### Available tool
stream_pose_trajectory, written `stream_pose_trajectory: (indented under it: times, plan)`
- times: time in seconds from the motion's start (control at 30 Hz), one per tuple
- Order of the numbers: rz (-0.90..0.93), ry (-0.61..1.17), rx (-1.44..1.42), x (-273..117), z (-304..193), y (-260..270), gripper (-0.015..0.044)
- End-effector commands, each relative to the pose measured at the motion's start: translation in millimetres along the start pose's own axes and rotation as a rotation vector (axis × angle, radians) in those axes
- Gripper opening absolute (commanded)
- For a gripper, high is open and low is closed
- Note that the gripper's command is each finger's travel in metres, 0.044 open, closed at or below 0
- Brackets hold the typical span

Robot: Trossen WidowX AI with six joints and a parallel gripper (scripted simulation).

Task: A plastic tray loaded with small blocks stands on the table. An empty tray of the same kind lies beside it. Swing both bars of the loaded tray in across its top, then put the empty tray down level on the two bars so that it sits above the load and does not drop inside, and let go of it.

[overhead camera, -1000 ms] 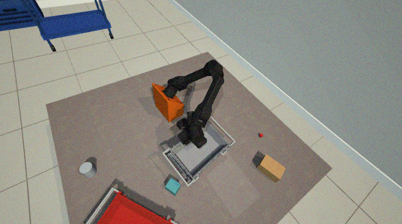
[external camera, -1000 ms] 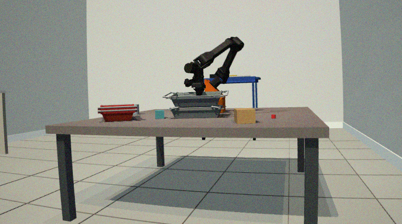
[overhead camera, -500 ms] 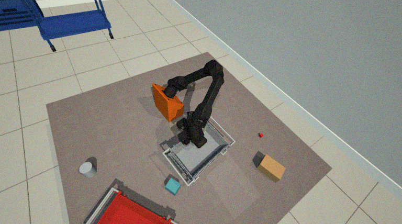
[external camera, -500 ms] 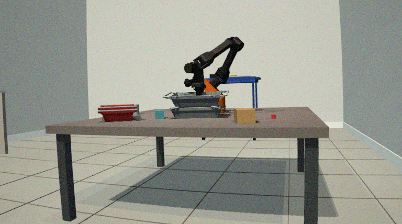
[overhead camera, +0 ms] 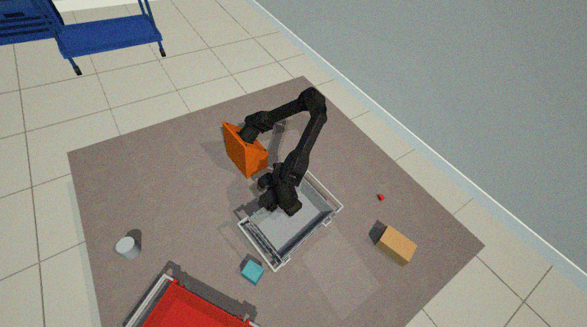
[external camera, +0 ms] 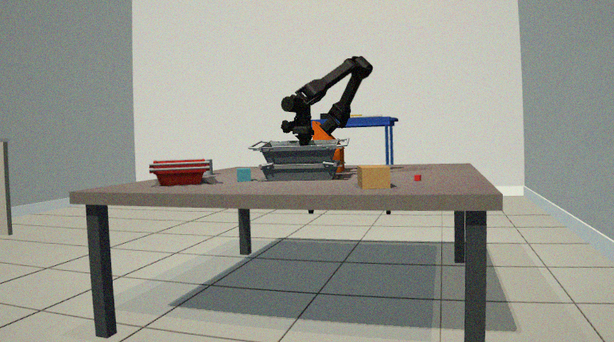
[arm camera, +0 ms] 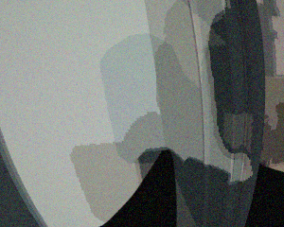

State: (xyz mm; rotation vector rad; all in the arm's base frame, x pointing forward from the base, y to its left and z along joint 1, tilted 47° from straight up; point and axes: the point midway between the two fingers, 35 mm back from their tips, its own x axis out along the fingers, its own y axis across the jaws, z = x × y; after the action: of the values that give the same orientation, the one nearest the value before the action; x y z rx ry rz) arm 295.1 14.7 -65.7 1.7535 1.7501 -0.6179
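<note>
The empty grey tray [overhead camera: 281, 228] [external camera: 298, 156] [arm camera: 47, 95] sits upright and about level directly over the loaded grey tray [external camera: 301, 173]. Its wire bars stick out beyond its ends. The loaded tray stands on the table; its load is hidden. Pieces of its wire bars [external camera: 328, 164] show at rim height, between the two trays. I cannot tell whether the upper tray's weight rests on them. My gripper [external camera: 305, 142] [arm camera: 186, 155] points down and is open around the empty tray's long side wall, on the side toward the arm base. The wrist view shows the tray floor and this wall.
A red tray with wire bars [overhead camera: 186, 305] [external camera: 181, 178] stands apart from the grey trays. A teal block [overhead camera: 252, 271] [external camera: 243, 174] is close beside them. A tan box [overhead camera: 396, 244] [external camera: 373, 176], a small red cube [overhead camera: 381, 197] [external camera: 417, 177] and a pale cylinder [overhead camera: 127, 247] stand farther off.
</note>
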Motion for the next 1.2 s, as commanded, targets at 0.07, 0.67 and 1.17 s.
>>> stream_pose_trajectory:
  times: [0.07,0.67,1.17]
  plan:
    - [-0.026,0.004,0.011,13.3,-0.2,-6.4,0.0000]
    - [-0.027,0.004,0.012,13.7,-0.2,-6.6,0.0000]
    - [-0.027,0.004,0.012,13.7,-0.2,-6.6,0.0000]
